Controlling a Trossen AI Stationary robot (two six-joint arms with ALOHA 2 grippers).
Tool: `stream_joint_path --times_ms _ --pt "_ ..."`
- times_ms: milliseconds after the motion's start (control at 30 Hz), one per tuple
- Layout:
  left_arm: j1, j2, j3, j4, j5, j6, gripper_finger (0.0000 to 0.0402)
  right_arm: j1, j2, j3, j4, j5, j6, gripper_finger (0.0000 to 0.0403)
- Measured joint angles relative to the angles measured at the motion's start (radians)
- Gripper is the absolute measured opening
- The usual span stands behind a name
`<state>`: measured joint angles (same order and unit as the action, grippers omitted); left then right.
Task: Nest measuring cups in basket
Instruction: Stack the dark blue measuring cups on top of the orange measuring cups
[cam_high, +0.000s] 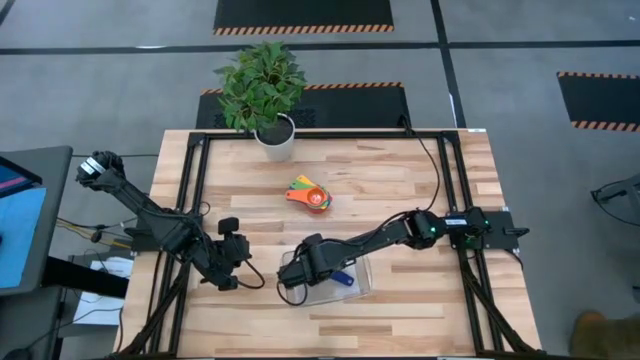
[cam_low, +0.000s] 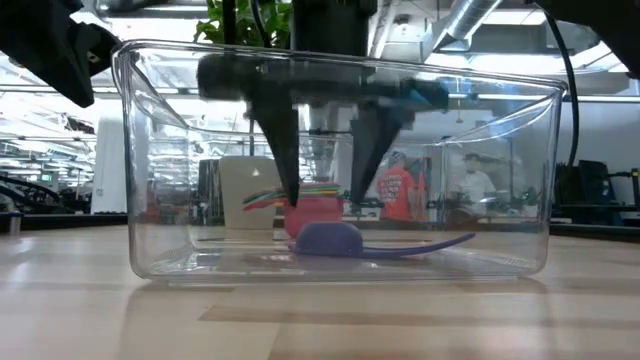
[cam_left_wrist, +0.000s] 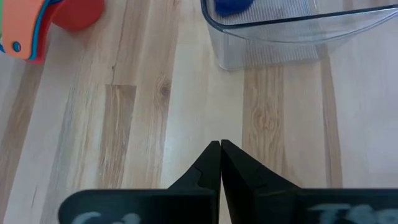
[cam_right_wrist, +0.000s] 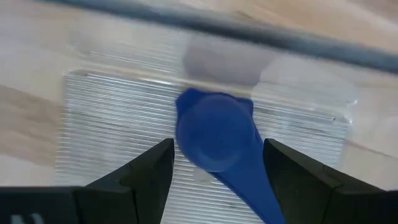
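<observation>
The right gripper (cam_right_wrist: 214, 168) hangs inside the clear basket (cam_high: 362, 283), fingers spread, just above a dark blue cup (cam_right_wrist: 214, 134) lying on the basket floor, not gripping it. The other cups (cam_high: 309, 194) sit stacked farther back. The left gripper (cam_left_wrist: 220, 155) rests pressed closed beside the basket.

No legible text, label, brand, number or sign anywhere in these views.
</observation>
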<state>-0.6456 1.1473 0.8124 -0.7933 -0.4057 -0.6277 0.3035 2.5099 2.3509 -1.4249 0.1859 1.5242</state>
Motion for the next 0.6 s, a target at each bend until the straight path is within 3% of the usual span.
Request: stream_joint_path --times_ms 600 --pt "0.0 0.0 0.0 -0.001 0.038 -0.001 0.0 0.009 0.086 0.005 0.096 -0.013 0.042 0.0271"
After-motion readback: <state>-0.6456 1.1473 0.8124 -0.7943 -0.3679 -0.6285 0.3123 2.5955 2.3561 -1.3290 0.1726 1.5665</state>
